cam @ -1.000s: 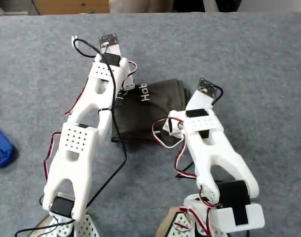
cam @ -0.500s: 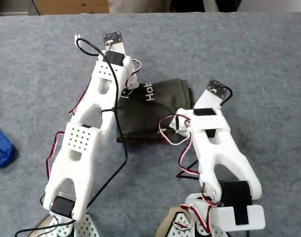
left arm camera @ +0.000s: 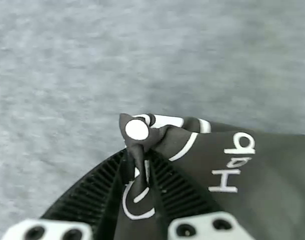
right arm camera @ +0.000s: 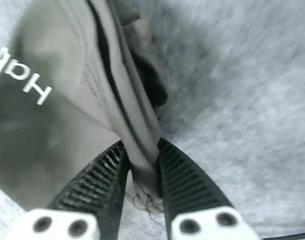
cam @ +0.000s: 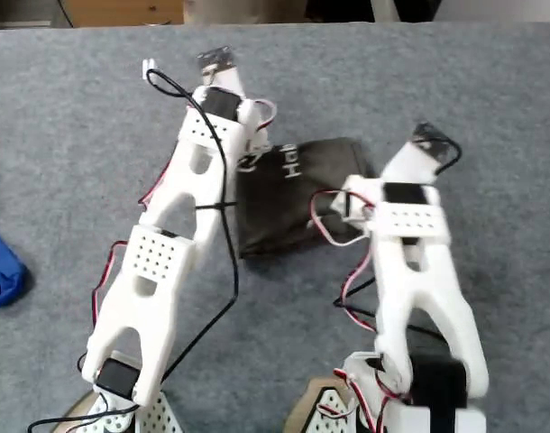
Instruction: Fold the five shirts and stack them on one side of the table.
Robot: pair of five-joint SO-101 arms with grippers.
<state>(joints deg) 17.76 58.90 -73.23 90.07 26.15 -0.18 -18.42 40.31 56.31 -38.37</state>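
Left wrist view, right wrist view alike: jaws tight on dark shirt point(left arm camera: 252, 190).

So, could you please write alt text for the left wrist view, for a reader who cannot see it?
The left gripper is shut on a bunched corner of the dark shirt, which bears white lettering. The grey table stretches beyond it.

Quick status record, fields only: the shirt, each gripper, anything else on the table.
shirt: dark shirt, folded, mid-table, white print facing up
left gripper: shut on a corner of the shirt near the print
right gripper: shut on the shirt's layered edge, other side
other: blue garment at the left edge of the table
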